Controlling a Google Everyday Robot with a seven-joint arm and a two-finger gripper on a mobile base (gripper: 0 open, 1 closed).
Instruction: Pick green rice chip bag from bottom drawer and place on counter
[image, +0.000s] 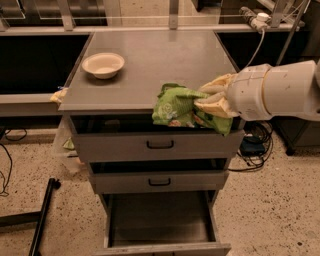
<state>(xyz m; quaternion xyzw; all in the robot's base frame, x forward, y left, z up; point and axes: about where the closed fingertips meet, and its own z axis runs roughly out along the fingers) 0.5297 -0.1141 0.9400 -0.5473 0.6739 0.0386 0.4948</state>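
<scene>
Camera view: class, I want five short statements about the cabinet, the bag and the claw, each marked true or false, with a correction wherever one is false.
1. The claw is shut on the green rice chip bag. True.
2. The bag lies in the bottom drawer. False: it is held up at the front edge of the counter.
3. The bottom drawer is pulled open. True.
4. The cream bowl stands on the floor. False: it stands on the counter, near its back left corner as the view shows it.
5. The arm comes in from the left of the view. False: it comes in from the right.
</scene>
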